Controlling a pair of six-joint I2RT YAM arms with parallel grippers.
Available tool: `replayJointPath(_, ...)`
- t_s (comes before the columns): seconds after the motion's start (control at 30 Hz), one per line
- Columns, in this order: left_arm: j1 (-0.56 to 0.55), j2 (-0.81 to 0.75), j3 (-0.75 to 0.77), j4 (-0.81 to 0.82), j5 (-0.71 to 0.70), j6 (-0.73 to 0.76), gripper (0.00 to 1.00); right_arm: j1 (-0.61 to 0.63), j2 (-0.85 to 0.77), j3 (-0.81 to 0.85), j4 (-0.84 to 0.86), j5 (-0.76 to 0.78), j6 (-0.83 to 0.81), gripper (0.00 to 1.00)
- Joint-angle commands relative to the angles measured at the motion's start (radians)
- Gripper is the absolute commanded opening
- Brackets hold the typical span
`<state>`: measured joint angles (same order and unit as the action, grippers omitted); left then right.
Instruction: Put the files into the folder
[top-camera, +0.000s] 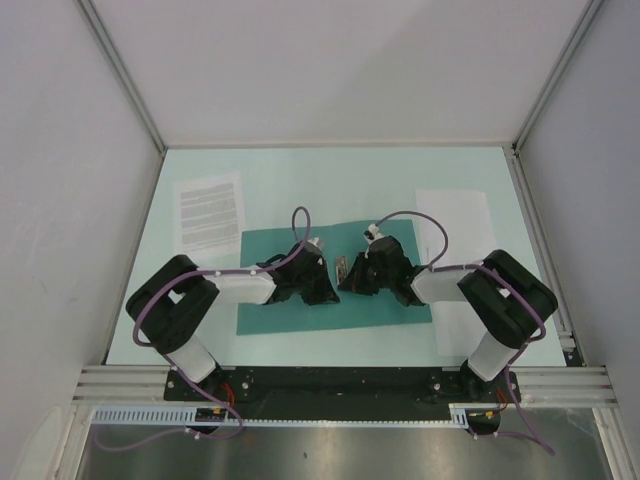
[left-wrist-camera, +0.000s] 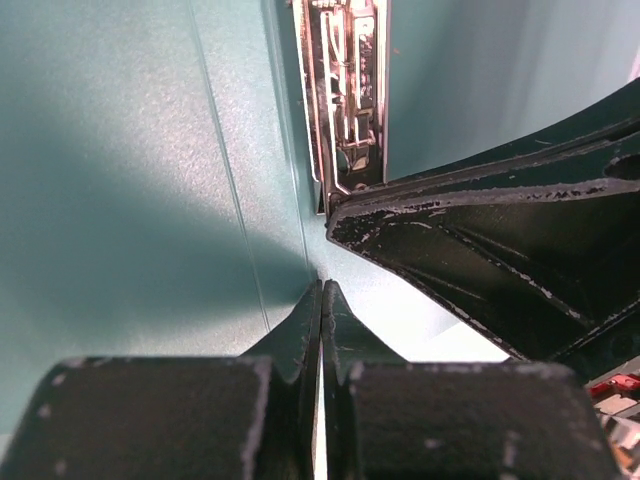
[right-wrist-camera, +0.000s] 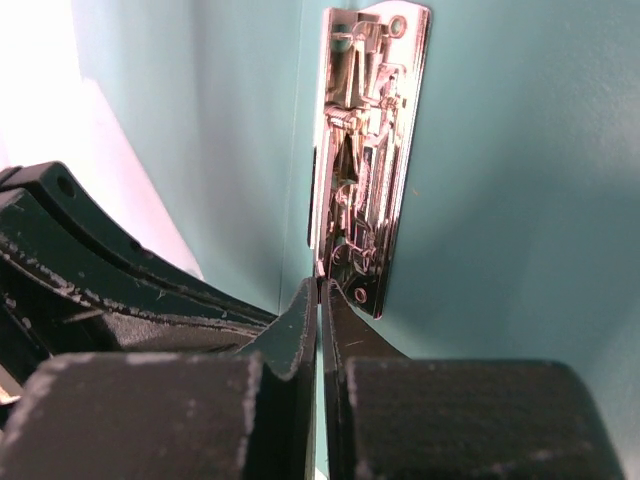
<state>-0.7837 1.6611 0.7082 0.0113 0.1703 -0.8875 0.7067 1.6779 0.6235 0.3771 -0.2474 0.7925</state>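
L gripper (left-wrist-camera: 321, 285) & R gripper (right-wrist-camera: 318, 282) both pinched together, empty, tips at metal clip (right-wrist-camera: 365, 150) in folder (top-camera: 270, 245), prob to lift it; printed sheet (top-camera: 210, 212), blank sheet (top-camera: 455, 225) not yet in

No wording can be read in any view. The only thing carrying text is the printed sheet (top-camera: 209, 212) lying at the far left in the top camera's view. It bears a block of close black lines, too small to make out a single word or number. The metal clip (right-wrist-camera: 368, 150) on the folder (right-wrist-camera: 520, 200), seen close in the right wrist view, shows stamped ridges and small round holes. These may include a maker's mark, but no letter or figure stands out on it there or in the left wrist view.
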Motion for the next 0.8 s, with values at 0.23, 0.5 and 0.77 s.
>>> replayJointPath(0.23, 0.012, 0.112, -0.217, -0.217, -0.21, -0.019, 0.0, -0.016, 0.114, 0.042, -0.422, 0.235, -0.099, 0.0)
replayJointPath(0.5, 0.015, 0.114, -0.251, -0.205, -0.215, -0.027, 0.0, -0.05, 0.079, 0.045, -0.386, 0.217, -0.151, 0.0)
replayJointPath(0.77, 0.015, 0.147, -0.259, -0.183, -0.201, -0.018, 0.0, -0.104, -0.027, 0.065, -0.202, -0.076, -0.083, 0.0)
